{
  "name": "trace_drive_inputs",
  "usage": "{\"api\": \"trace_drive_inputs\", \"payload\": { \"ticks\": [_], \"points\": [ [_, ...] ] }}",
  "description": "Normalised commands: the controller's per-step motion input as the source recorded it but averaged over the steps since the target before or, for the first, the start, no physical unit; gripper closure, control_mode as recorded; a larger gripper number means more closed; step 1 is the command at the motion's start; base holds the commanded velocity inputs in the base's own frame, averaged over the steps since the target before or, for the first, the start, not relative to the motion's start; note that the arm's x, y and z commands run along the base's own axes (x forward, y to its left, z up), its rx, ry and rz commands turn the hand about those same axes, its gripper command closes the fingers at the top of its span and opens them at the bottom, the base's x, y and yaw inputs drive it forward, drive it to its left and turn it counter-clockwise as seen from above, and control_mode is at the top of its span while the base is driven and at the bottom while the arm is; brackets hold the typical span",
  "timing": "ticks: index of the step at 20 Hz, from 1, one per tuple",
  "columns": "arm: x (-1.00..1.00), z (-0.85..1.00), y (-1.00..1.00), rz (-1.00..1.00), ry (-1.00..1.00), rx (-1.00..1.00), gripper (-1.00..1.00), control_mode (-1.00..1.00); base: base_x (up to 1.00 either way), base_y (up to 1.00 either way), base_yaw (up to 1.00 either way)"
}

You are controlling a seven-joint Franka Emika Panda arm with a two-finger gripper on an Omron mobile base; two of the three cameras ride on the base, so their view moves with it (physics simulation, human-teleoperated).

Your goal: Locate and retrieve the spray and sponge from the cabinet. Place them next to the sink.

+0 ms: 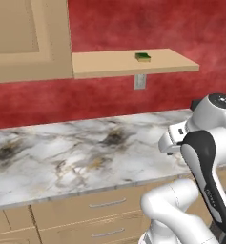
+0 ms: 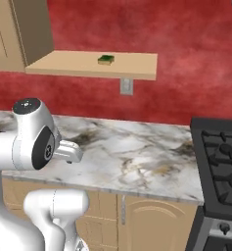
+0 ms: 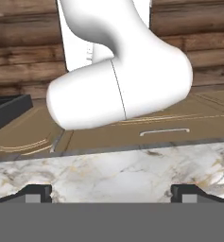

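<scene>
The sponge [image 1: 143, 57], a small green pad over a yellow layer, lies flat on the shelf board [image 1: 109, 64] that juts sideways from the tan cabinet [image 1: 28, 43]. The right base view has the sponge [image 2: 105, 59] on the same board, with the cabinet [image 2: 24, 29] at its upper left. In the hand view my gripper [image 3: 111, 191] is open, its two dark fingertips [image 3: 38, 191] far apart with nothing between them, looking down over the marble counter edge. The spray and the sink are out of view.
A marble counter [image 1: 76, 157] runs below the shelf, with tan drawer fronts [image 1: 105, 205] under it. A wall outlet [image 1: 139, 81] sits beneath the shelf board. A black stove [image 2: 220, 162] stands at the counter's right end. My white arm [image 1: 205, 157] rises in front.
</scene>
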Motion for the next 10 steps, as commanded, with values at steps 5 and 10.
{"api": "trace_drive_inputs", "payload": {
  "ticks": [5, 10],
  "points": [
    [0.00, 0.00, 0.00, 0.00, 0.00, 0.00, -1.00, 1.00, 0.48, 0.00, -0.02],
    [0.00, 0.00, 0.00, 0.00, 0.00, 0.00, -1.00, 1.00, 0.46, 0.00, 0.00]
  ]
}}
